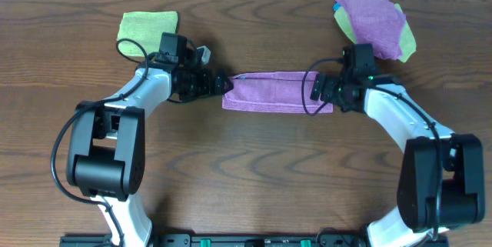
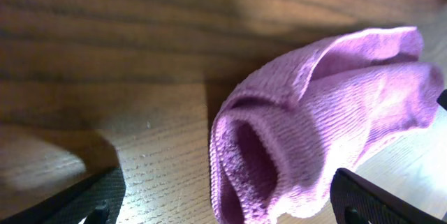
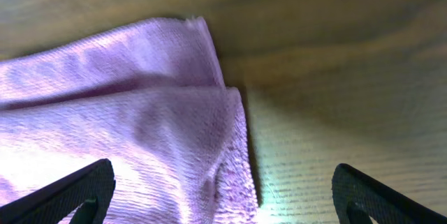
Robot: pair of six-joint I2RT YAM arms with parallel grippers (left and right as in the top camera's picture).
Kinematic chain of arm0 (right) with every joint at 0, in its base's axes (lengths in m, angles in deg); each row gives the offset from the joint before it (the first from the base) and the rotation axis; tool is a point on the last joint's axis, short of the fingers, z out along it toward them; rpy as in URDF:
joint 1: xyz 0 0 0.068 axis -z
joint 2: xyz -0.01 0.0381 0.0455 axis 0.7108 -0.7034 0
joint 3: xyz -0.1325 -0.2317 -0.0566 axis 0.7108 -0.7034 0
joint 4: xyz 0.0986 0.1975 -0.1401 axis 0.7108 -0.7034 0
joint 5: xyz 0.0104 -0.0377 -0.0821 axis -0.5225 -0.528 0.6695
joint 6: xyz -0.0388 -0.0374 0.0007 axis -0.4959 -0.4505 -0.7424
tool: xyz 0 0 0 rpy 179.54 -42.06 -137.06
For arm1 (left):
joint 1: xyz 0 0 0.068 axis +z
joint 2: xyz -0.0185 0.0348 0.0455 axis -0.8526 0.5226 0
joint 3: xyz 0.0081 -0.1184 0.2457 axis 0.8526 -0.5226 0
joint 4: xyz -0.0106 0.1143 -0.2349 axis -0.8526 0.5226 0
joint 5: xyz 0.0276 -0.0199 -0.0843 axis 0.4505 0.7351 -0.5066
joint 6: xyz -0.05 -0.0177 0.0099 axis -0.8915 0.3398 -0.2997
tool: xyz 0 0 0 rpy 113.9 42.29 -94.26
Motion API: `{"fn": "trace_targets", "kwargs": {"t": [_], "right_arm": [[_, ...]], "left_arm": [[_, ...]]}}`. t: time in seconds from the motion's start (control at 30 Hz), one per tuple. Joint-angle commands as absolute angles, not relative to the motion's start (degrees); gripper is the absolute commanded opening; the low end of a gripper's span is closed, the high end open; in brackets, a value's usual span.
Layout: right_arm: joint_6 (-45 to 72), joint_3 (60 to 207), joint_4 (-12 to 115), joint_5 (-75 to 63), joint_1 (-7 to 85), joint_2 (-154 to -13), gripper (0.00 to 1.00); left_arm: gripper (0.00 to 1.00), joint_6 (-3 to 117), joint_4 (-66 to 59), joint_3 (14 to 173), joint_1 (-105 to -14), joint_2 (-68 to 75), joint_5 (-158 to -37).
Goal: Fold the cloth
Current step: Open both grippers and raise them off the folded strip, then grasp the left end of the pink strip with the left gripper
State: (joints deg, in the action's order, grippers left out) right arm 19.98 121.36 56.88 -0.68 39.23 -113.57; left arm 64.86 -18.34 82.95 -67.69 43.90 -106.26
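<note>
Between your two arms, left gripper (image 1: 225, 85) and right gripper (image 1: 317, 90) both stand open.
The cloth (image 1: 269, 91) lies as a folded strip on the table (image 1: 246, 171), one end between each pair of spread fingers (image 2: 380, 199).

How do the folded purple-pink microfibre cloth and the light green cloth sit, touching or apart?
Apart. Overhead view shows bare table between the purple-pink cloth and green cloth.
</note>
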Motion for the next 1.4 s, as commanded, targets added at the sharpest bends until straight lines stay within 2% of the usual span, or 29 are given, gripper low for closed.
{"fn": "trace_targets", "kwargs": {"t": [0.0, 0.3, 0.43, 0.47, 0.57, 0.73, 0.87, 0.97, 1.07, 1.17, 1.27, 1.37], "right_arm": [[17.8, 126.4, 54.7, 0.2, 39.5, -113.9, 0.99], [15.7, 144.1, 35.0, 2.0, 39.4, -112.9, 0.99], [15.7, 144.2, 29.9, 7.9, 38.9, -105.8, 0.99], [14.9, 143.1, 29.4, 8.6, 38.8, -102.7, 0.99], [14.0, 137.4, 30.4, 8.7, 38.9, -92.7, 0.99], [12.9, 124.8, 33.4, 8.7, 38.9, -77.7, 0.99], [13.0, 117.5, 33.0, 7.5, 38.9, -70.8, 0.99], [13.0, 113.9, 31.9, 5.8, 38.9, -68.5, 0.99], [13.6, 111.6, 31.9, 4.7, 38.9, -68.5, 0.99], [14.0, 111.1, 32.1, 4.4, 38.9, -68.6, 0.99], [14.0, 111.1, 32.8, 4.4, 38.9, -68.6, 0.99], [14.0, 111.1, 33.1, 4.4, 38.9, -68.7, 0.99]], "left_arm": [[0.95, 64.5, -16.9, 88.7, -66.8, 43.8, -105.7], [0.95, 71.4, -1.7, 104.8, -66.8, 36.4, -109.2], [1.00, 78.7, 7.3, 104.6, -66.2, 29.6, -109.6], [0.92, 80.2, 9.0, 104.0, -66.0, 28.1, -109.7], [0.87, 80.4, 9.4, 98.4, -66.0, 23.4, -112.1], [0.87, 78.0, 2.0, 82.4, -65.9, 15.0, -114.5], [0.91, 76.9, -3.0, 70.7, -66.1, 9.1, -117.0], [0.95, 72.8, -11.6, 63.0, -66.1, 7.3, -119.9], [0.97, 64.7, -28.3, 56.3, -66.4, 8.6, -124.2], [0.98, 59.1, -40.5, 54.0, -67.3, 11.9, -122.8], [0.95, 56.9, -47.6, 55.1, -68.4, 17.3, -122.2], [0.90, 56.5, -48.6, 57.8, -69.5, 22.2, -123.5]]}}
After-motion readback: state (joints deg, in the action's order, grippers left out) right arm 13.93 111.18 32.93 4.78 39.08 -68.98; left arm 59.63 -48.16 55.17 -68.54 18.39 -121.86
